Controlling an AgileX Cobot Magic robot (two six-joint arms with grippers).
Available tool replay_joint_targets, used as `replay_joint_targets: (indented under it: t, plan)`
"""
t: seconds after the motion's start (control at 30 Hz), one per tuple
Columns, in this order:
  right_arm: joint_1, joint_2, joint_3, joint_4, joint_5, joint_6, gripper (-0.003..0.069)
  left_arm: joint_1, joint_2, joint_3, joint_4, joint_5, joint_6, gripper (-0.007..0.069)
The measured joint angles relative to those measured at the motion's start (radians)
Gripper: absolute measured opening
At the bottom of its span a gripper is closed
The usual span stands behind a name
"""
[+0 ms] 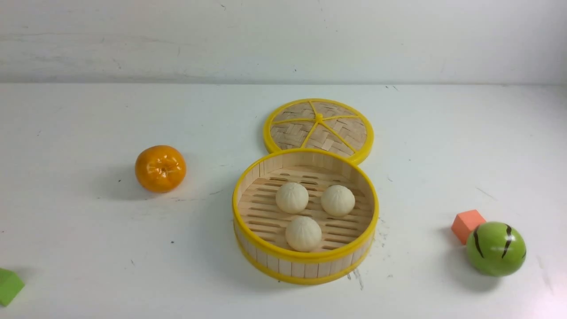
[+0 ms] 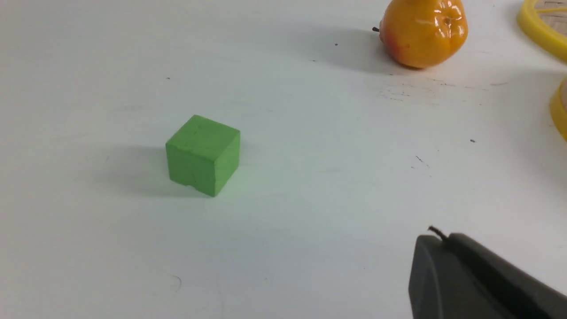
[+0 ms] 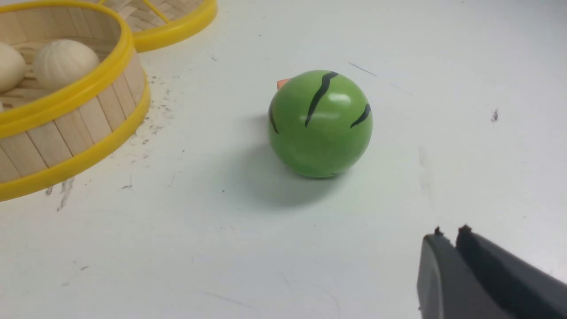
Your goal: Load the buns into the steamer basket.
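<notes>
Three cream-white buns [image 1: 292, 197] [image 1: 337, 200] [image 1: 303, 233] lie inside the steamer basket [image 1: 305, 256] at the table's middle. The right wrist view shows the basket's slat wall [image 3: 66, 128] with two buns [image 3: 65, 62] [image 3: 9, 66] over its rim. Neither gripper appears in the front view. My left gripper [image 2: 436, 237] hovers over bare table, shut and empty. My right gripper [image 3: 449, 235] is near the green ball, its fingers almost together with a sliver of gap at the tips, holding nothing.
The woven lid [image 1: 319, 128] lies flat behind the basket. An orange [image 1: 160, 168] sits to the left and a green cube [image 1: 9, 285] at the near left edge. At the right stand an orange cube [image 1: 467, 223] and a green striped ball [image 1: 495, 249].
</notes>
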Motion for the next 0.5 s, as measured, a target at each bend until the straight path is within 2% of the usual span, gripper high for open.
replay_joint_targets:
  t: [0.5]
  plan:
    - [0.000, 0.000, 0.000, 0.000, 0.000, 0.000, 0.0075, 0.000, 0.000, 0.000, 0.000, 0.001, 0.000, -0.0014]
